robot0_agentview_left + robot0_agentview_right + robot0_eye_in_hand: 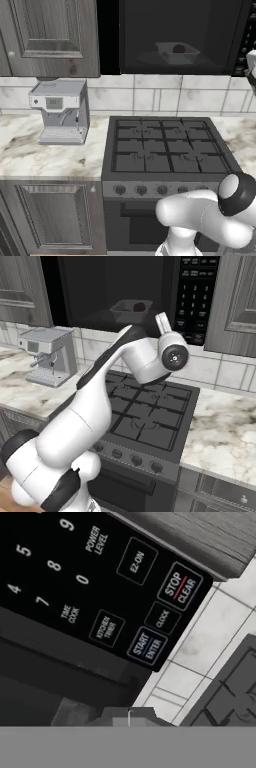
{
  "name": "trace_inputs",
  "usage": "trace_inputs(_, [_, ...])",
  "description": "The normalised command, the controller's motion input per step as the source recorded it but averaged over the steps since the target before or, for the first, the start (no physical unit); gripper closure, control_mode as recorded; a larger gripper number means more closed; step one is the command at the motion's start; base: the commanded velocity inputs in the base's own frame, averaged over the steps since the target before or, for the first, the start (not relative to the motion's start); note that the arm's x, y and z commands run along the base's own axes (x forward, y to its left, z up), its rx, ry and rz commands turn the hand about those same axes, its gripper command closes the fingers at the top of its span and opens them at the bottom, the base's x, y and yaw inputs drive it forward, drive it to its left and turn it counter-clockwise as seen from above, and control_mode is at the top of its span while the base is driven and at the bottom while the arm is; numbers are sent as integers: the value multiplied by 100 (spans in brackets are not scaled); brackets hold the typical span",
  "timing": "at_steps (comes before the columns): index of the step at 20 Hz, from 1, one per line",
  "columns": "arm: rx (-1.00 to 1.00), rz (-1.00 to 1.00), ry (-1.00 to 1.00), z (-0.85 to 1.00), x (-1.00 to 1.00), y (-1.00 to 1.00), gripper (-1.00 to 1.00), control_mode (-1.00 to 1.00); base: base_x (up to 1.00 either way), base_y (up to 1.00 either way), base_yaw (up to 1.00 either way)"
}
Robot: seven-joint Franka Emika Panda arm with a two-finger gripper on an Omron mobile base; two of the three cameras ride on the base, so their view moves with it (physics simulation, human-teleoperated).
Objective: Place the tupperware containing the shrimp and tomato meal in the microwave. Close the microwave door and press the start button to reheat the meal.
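The black microwave [182,37] hangs above the stove. Its door [145,35] looks shut, and through the dark window I see the tupperware [177,52] [131,310] resting inside. A dark round shape in it is the tomato [140,306]; the shrimp are too dim to make out. The button strip [194,293] lies on the microwave's right side. My gripper [161,318] [251,62] points up at that strip, fingers pressed together and empty. In the hand view the gripper [128,716] sits just below the START ENTER button [146,647], a short way off the panel.
A grey coffee machine [60,112] [47,356] stands on the marble counter [45,155] left of the gas stove [167,150]. Grey wooden cabinets [47,35] [237,301] flank the microwave. The STOP CLEAR button [180,588] lies above and to the right of the start button.
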Motion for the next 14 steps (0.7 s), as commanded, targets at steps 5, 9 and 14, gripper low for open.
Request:
trace_inputs(5, [9, 0, -3, 0, 28, -13, 100, -100, 0, 0, 0])
trace_inputs(9, [9, 0, -3, -9, 30, -11, 100, -100, 0, 0, 0])
trace_inputs(14, [9, 0, -5, -12, 25, -19, 100, -100, 0, 0, 0])
